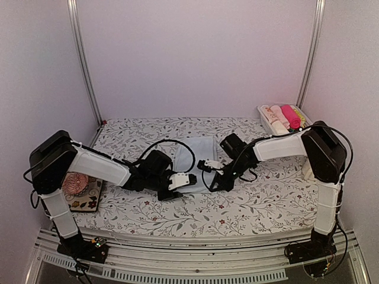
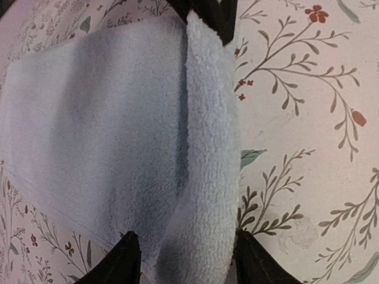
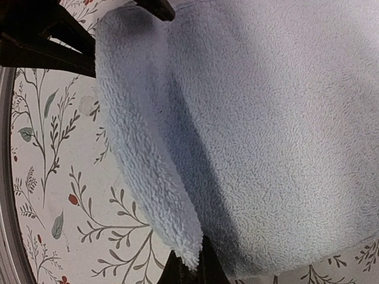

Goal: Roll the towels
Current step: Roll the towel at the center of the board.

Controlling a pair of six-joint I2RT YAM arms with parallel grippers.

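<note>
The light blue towel [image 1: 195, 149] lies flat in the middle of the table, with its near edge folded up into a thick lip [image 2: 210, 148]. My left gripper [image 2: 188, 251] is open, and the lip lies between its spread fingers [image 2: 121, 263]. It is at the towel's near left corner [image 1: 188, 178]. My right gripper [image 3: 198, 263] is shut on the lip's other end [image 3: 148, 177], at the near right corner [image 1: 203, 168]. A cream roll [image 1: 269, 114] lies in the bin at the back right.
A clear bin [image 1: 265, 125] at the back right holds the cream roll, a hot-pink roll [image 1: 290, 115] and other rolled cloths. A pink knitted lump [image 1: 75, 183] sits in a patterned box at the left edge. A floral cloth [image 1: 260, 195] covers the table.
</note>
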